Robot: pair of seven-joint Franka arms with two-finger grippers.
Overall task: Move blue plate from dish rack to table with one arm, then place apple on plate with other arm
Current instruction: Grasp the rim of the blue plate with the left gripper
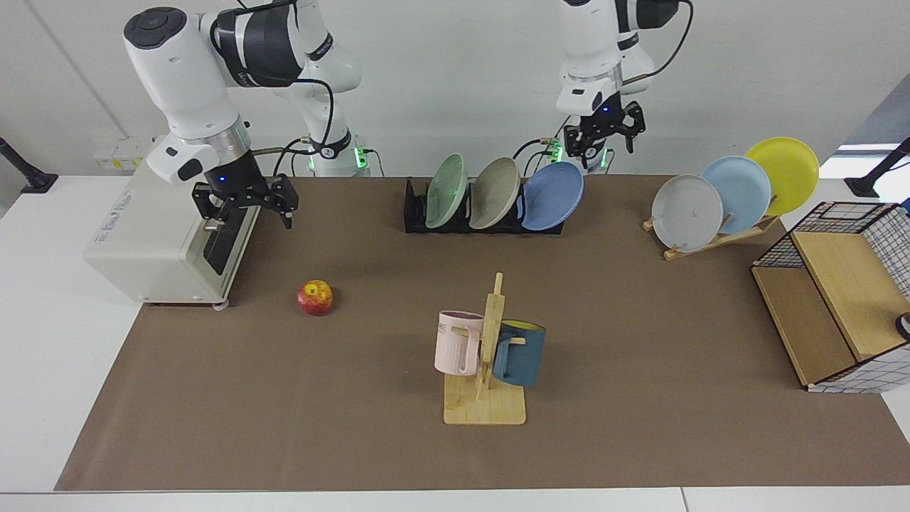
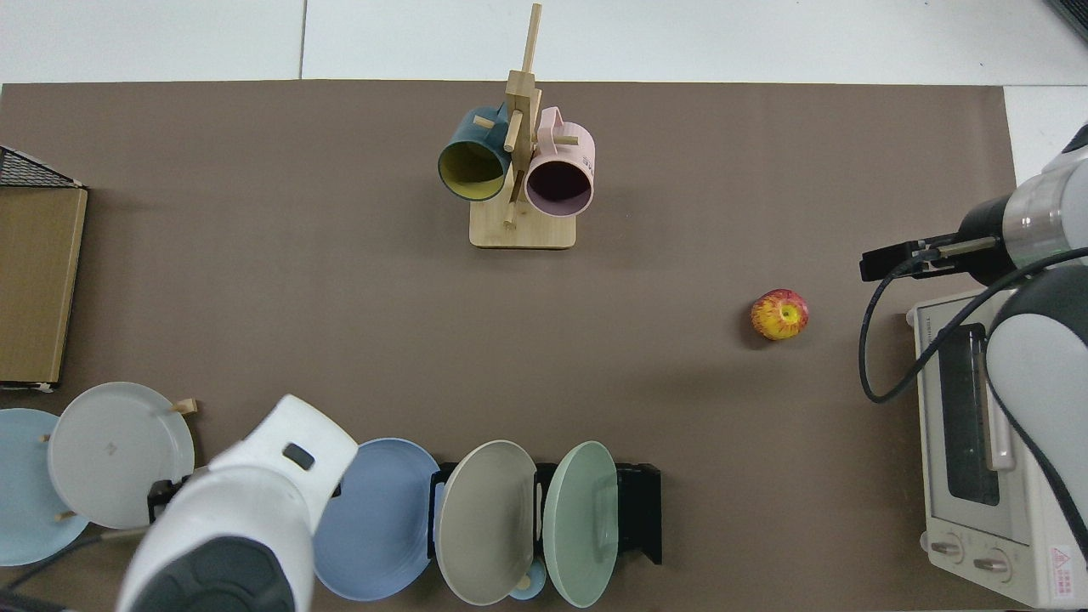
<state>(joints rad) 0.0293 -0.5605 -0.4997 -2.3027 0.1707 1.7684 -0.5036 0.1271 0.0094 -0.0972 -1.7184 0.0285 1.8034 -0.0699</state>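
In the facing view the left gripper [image 1: 605, 136] hangs just above and behind the blue plate [image 1: 553, 195], fingers apart and empty. The plate leans in the end slot of the dish rack [image 1: 416, 213], close to the beige plate [image 1: 495, 193] beside it. A skewed descent could clip that neighbour or tip the plate off the rack's open end. The right gripper [image 1: 245, 201] waits by the toaster oven [image 1: 153, 238], fingers apart; the apple [image 1: 316, 297] sits on the worktop [image 1: 640, 320] near it.

From above, the left arm's wrist covers its gripper, so its line to the plate rim [image 2: 374, 518] cannot be judged. The apple [image 2: 779, 314] is round and may roll if nudged.
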